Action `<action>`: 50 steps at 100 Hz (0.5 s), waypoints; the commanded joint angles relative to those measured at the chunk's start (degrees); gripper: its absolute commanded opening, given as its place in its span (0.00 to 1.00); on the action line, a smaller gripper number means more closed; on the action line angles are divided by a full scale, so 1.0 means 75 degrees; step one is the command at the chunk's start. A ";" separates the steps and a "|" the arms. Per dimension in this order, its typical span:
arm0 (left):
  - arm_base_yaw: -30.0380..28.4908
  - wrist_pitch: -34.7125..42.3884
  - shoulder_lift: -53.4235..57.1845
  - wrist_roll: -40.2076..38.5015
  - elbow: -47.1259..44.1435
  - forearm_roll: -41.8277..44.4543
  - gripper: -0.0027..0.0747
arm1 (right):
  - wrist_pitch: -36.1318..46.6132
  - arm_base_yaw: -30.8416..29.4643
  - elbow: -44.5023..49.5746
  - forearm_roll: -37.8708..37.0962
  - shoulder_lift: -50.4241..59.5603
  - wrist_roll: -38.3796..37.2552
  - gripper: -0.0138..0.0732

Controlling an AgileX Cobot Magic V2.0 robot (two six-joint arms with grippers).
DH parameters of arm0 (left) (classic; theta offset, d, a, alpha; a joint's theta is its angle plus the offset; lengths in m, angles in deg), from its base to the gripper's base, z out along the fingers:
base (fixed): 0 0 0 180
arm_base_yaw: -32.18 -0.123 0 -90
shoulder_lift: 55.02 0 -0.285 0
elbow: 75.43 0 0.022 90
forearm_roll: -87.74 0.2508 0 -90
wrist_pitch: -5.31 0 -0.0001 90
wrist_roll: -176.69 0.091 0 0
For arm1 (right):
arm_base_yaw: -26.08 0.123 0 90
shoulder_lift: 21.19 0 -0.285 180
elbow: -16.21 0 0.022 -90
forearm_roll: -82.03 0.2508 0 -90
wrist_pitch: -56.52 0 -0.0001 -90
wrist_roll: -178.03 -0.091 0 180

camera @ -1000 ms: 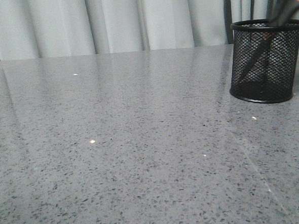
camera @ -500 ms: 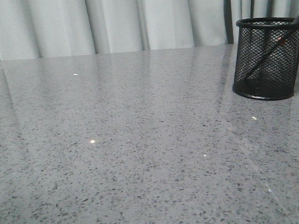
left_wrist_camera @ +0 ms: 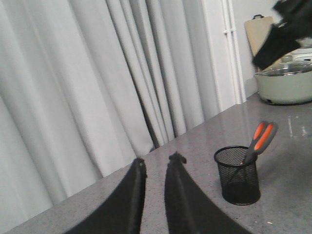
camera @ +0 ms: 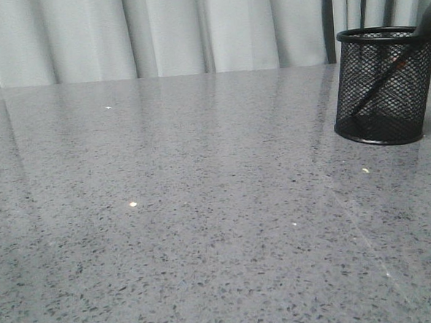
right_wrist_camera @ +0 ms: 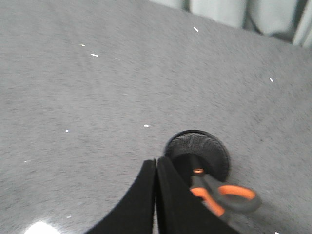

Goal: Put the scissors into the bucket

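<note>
My left gripper hung well back from the work, its fingers a narrow gap apart and holding nothing. Further right on the grey table, the bucket stood upright near the far right edge. The scissors sat in it, blades down and leaning, orange-lined handles poking out over the rim. My right gripper hovered above the bucket with its fingers pressed together, empty. I judged the scissors stiff, light and smooth-bladed; had they needed moving, the handles were the place to take hold. The wire-mesh bucket looked light enough to tip at a nudge.
</note>
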 commanded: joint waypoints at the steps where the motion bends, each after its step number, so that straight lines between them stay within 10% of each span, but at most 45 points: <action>1: -0.0231 0.0903 -0.0082 -0.0111 0.0021 -0.0040 0.11 | 0.1014 0.0297 0.0809 0.0129 0.1501 0.0161 0.10; 50: -0.0491 0.1878 -0.0082 -0.0111 -0.1025 -0.0126 0.01 | 0.4705 0.0364 0.6694 0.0099 0.7515 0.0161 0.10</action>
